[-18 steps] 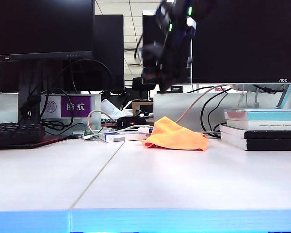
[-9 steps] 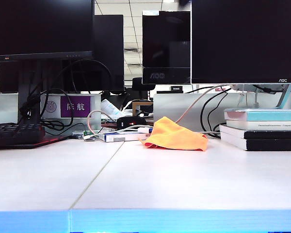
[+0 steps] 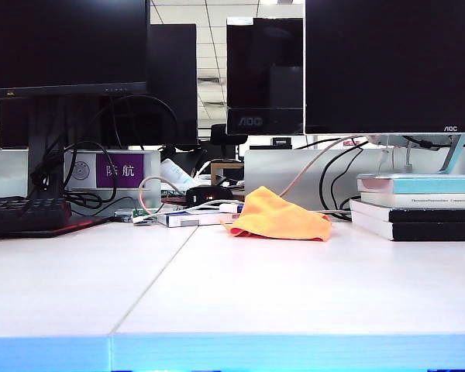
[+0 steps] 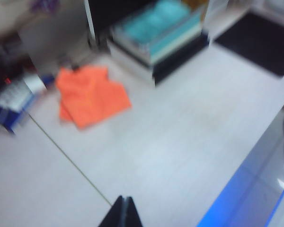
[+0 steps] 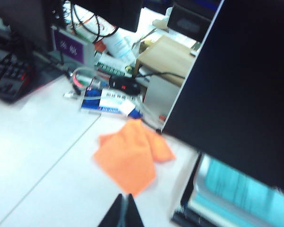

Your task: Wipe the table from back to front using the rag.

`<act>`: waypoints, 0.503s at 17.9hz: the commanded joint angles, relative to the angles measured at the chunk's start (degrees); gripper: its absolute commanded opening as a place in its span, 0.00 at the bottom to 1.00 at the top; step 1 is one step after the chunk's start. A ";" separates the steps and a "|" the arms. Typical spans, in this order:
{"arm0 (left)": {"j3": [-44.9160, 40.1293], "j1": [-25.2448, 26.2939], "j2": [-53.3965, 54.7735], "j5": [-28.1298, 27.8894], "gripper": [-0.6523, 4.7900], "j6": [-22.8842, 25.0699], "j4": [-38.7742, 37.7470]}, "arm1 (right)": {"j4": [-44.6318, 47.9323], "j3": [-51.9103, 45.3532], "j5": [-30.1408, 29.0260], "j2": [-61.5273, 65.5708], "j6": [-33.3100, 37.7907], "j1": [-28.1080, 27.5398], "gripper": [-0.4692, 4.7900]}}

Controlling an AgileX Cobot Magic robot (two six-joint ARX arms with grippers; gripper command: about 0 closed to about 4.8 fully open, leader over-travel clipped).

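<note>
The orange rag (image 3: 281,216) lies crumpled at the back of the white table (image 3: 294,287), just left of the stacked books. It also shows in the left wrist view as the rag (image 4: 90,95) and in the right wrist view as the rag (image 5: 132,158). Neither arm appears in the exterior view. My left gripper (image 4: 123,198) is shut and empty, high above the table near the seam and the blue front edge. My right gripper (image 5: 125,196) is shut and empty, high above the table, with the rag's near corner just beyond its tips.
Stacked books (image 3: 418,205) stand right of the rag. Monitors (image 3: 391,66), cables, a grey box with a purple label (image 3: 112,174), a keyboard (image 3: 27,213) and small clutter (image 3: 194,213) line the back. The blue front edge (image 3: 232,353) bounds the table.
The right arm, a dark blur above the rag a second ago, has risen out of the exterior view. The rag has not moved.
</note>
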 commanded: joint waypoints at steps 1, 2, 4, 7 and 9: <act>0.35 -0.09 -8.04 -0.46 0.11 -0.48 -0.39 | -2.25 -4.46 -0.28 -4.35 0.39 0.11 0.08; 0.35 -0.09 -10.86 -1.38 0.11 -0.48 -1.14 | -1.62 -7.50 -0.37 -6.12 1.05 0.11 0.08; 0.24 -0.07 -16.11 -3.30 0.11 -0.48 -3.23 | 1.16 -16.37 -0.92 -10.80 2.03 0.11 0.08; -0.46 -0.04 -22.99 -6.12 0.11 -0.66 -7.34 | 9.60 -34.45 -1.90 -21.05 3.54 0.11 0.08; -3.23 -0.02 -27.41 -6.69 0.11 -0.66 -8.20 | 17.20 -46.60 -1.90 -29.11 3.72 0.11 0.08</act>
